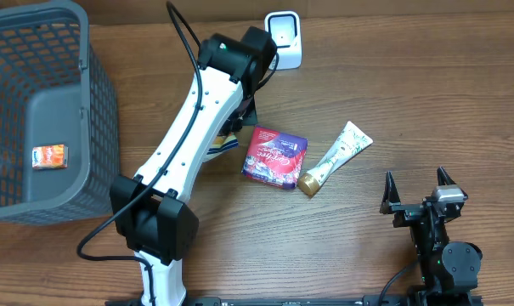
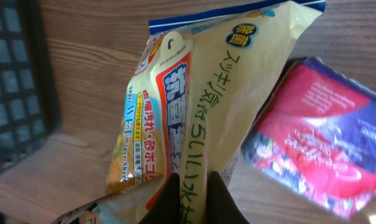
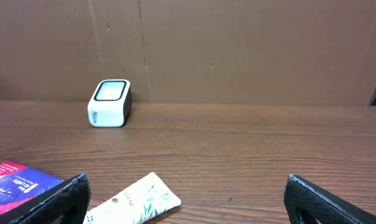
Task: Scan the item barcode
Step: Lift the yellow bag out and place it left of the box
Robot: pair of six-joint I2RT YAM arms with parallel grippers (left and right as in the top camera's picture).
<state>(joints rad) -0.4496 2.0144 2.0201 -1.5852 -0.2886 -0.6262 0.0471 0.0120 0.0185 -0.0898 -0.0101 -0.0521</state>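
Gripping yellow pouch point(image 2: 203, 93), left end effector point(image 2: 192, 194); right end effector point(image 1: 417, 182) released; basket point(image 1: 104, 119) holds orange packet point(image 1: 49, 156).

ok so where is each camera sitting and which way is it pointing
Overhead: fixed above the wooden table, looking down; both arms show, the right gripper open at lower right.
Left wrist: on the left arm, looking along the left gripper, shut on a yellow plastic packet; a red foil packet lies behind.
Right wrist: low over the table, facing a small white box scanner and brown wall; its open fingertips frame the bottom.
Shared: overhead and right wrist both see scanner, red packet and a cream squeeze tube.
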